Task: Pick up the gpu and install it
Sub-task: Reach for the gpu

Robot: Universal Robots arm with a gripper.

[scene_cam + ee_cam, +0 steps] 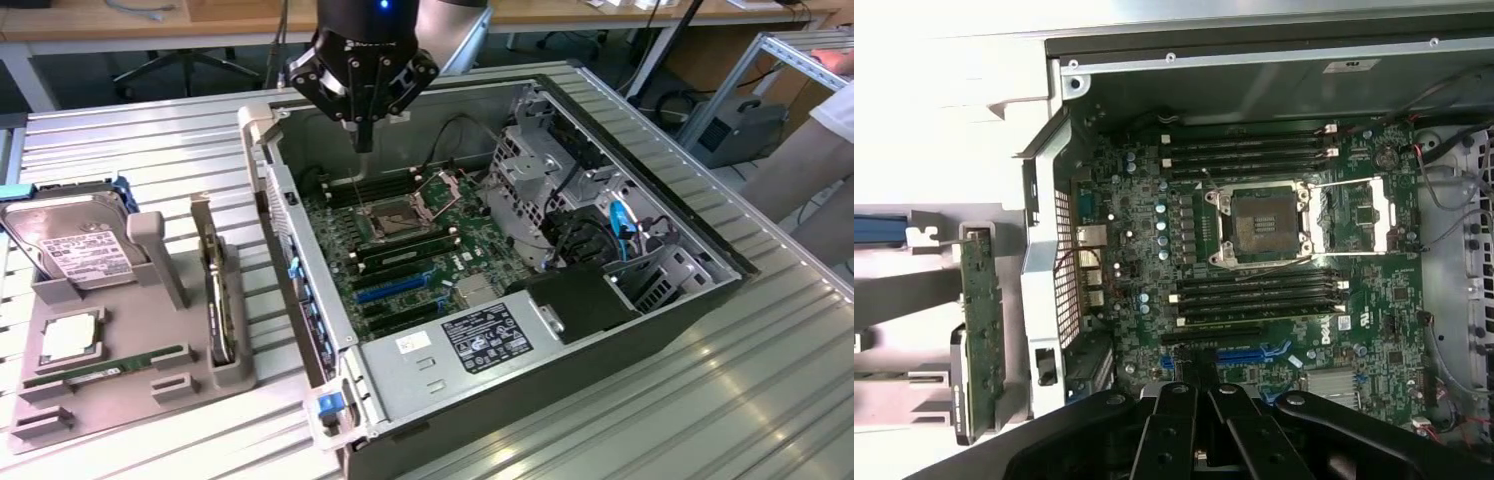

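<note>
1. Gripper (362,140): black, pointing straight down over the end of the open computer case that lies farthest from the exterior camera. Its two fingers are pressed together into a single tip and hold nothing. In the wrist view the gripper (1196,392) appears as dark fingers lying side by side above the board.
2. Graphics card (220,300): stands on its long edge in a slot of the grey holder, outside the case and just beside the case wall on the exterior view's left. It is well apart from the gripper. In the wrist view the graphics card (982,320) shows its green circuit side and a metal end bracket.
3. Computer case (287,190): lies on its side with the interior facing up.
4. Motherboard (400,255): green, fixed to the case floor, with the gripper hanging over its far part.
5. Processor socket (400,215): a metal frame set between rows of black memory slots, also seen in the wrist view (1264,222).
6. Blue card slots (394,290): on the nearer side of the socket.
7. Power supply (487,338): a grey box with a black label, at the near end of the case.
8. Grey holder (120,405): also carries a hard drive (74,245) leaning upright and a thin green memory stick (114,362) standing on its long edge.
9. Table (761,400): ribbed aluminium, bearing both the case and the holder.
</note>
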